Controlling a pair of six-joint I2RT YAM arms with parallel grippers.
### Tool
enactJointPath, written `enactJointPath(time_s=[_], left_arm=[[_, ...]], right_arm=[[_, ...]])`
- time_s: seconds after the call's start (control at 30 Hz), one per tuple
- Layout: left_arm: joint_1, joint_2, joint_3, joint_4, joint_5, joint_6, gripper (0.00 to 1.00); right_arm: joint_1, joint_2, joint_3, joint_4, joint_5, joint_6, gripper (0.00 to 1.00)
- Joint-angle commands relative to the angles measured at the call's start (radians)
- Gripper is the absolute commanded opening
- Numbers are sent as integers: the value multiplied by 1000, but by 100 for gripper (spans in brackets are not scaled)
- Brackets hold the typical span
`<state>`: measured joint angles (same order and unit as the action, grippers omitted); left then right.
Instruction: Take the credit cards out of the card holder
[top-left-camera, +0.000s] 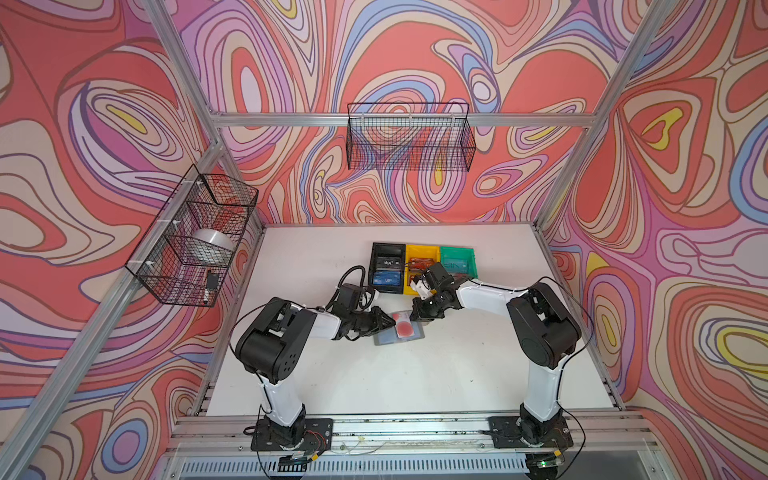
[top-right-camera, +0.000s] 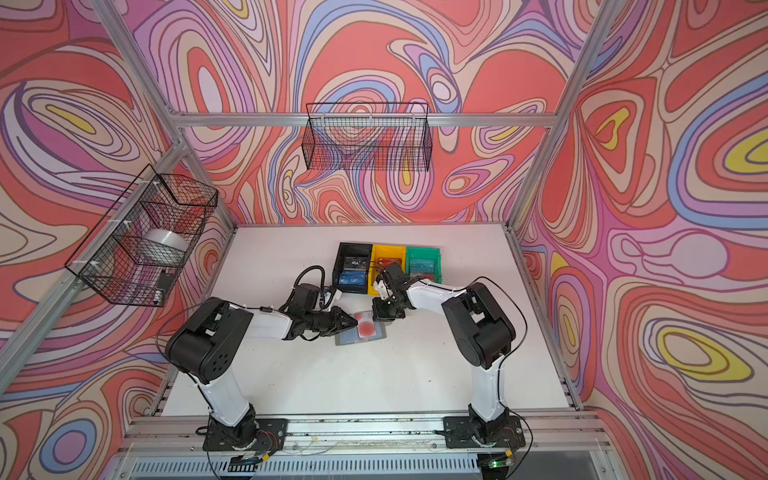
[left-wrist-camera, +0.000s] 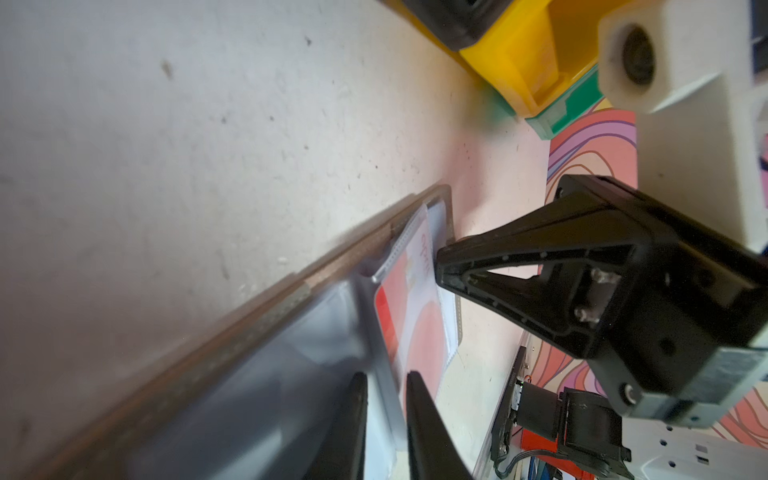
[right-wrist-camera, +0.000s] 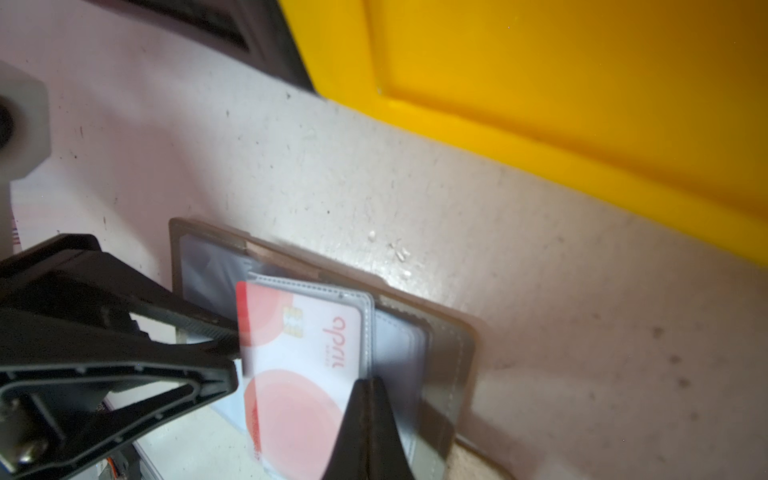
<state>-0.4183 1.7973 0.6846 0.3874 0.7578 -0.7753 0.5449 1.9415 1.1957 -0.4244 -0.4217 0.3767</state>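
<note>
Card holder (top-left-camera: 384, 339) partly hidden, card (top-left-camera: 404, 329) half sleeved

Built from glossy white link shells (top-left-camera: 484, 293) and bulky black joint housings (top-left-camera: 270, 345), seated on flat black base plates (top-left-camera: 322, 430), strung with a corrugated black hose (top-left-camera: 353, 269), capped with white camera blocks (left-wrist-camera: 648, 54), tipped with ribbed black triangular fingers (left-wrist-camera: 519, 245) fastened by silver screws (left-wrist-camera: 598, 274).

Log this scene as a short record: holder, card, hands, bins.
holder: open, flat on table
card: white with red circles, partly out of sleeve
left hand: closing at the card's edge
right hand: shut, tip pressing the sleeve
bins: black bin, yellow bin, green bin in a row, cards in each
</note>
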Motion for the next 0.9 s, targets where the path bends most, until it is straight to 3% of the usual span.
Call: enactJointPath(time_s=[0.0, 0.3, 0.87], left_arm=[[-2, 30, 6, 48, -6, -21, 21], [-2, 48, 4, 79, -12, -42, 19], [-2, 63, 9, 73, -8, -46, 3]], right_arm=[[10, 44, -29, -35, 12, 2, 4], [11, 46, -30, -36, 9, 3, 4], [10, 53, -41, -36, 3, 4, 4]])
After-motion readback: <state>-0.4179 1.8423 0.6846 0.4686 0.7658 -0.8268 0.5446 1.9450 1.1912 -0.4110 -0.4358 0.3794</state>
